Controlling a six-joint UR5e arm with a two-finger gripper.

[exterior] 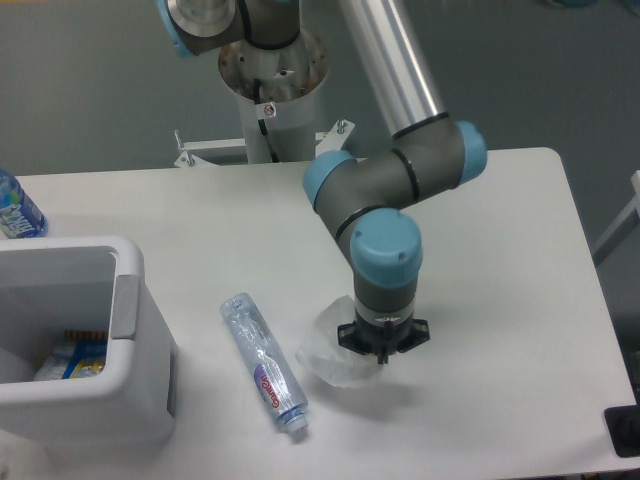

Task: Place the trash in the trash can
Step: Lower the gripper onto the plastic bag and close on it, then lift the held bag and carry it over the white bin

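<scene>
The crushed clear bottle (264, 361) with a red-purple label and white cap lies on the white table, cap toward the front. The crumpled whitish wrapper (328, 352) hangs from my gripper just right of it. My gripper (381, 360) points straight down over the wrapper's right edge, low at the table; its fingers are shut on the wrapper. The white trash can (80, 345) with a grey side panel stands at the front left, with some packaging inside.
An uncrushed bottle with a blue label (17, 208) stands at the far left edge behind the bin. The arm's base column (270, 100) rises at the back of the table. A dark object (625, 430) sits at the front right corner.
</scene>
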